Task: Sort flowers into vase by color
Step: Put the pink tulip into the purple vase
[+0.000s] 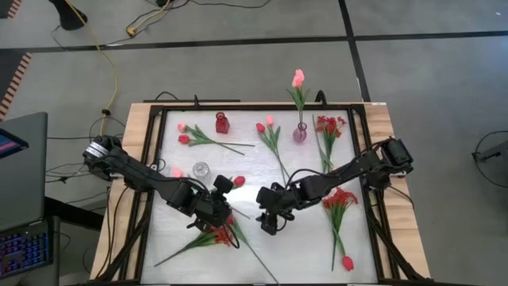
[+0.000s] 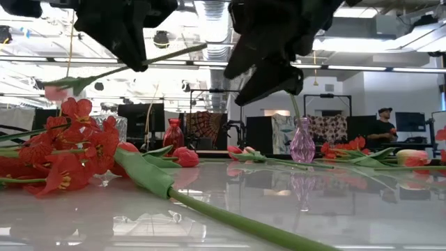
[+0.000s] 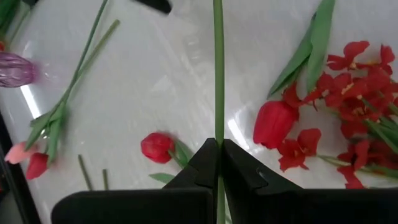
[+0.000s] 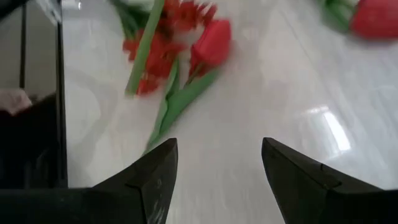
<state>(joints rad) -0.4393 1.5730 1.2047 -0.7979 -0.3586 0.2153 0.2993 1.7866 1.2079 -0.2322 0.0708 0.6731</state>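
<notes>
From above, the purple vase [image 1: 300,133] at the far side of the tabletop [image 1: 246,171] holds one pink tulip [image 1: 298,78]; the red vase [image 1: 221,123] and the small clear vase [image 1: 201,168] look empty. Most flowers lie loose: a pair beside the red vase, another pair in the middle, red sprays [image 1: 329,125] on the right, a red cluster [image 1: 218,235] near the front. By my judgement the sorting is barely begun. The left end effector [image 1: 216,208] sits near front centre with a red tulip [image 1: 239,181] just beyond it; the right end effector [image 1: 268,221] hovers beside it.

At table height, a lifted green stem [image 2: 132,66] slants above the tabletop, its pink bloom [image 2: 57,92] drooping at the left end.

In the left wrist picture, the left end effector [image 3: 219,163] is clamped tight on that stem [image 3: 218,68], whose long axis runs straight out from the fingers.

In the right wrist picture, the right end effector [image 4: 219,171] is spread wide with nothing in it, above bare tabletop, with a red tulip [image 4: 211,42] lying ahead.
</notes>
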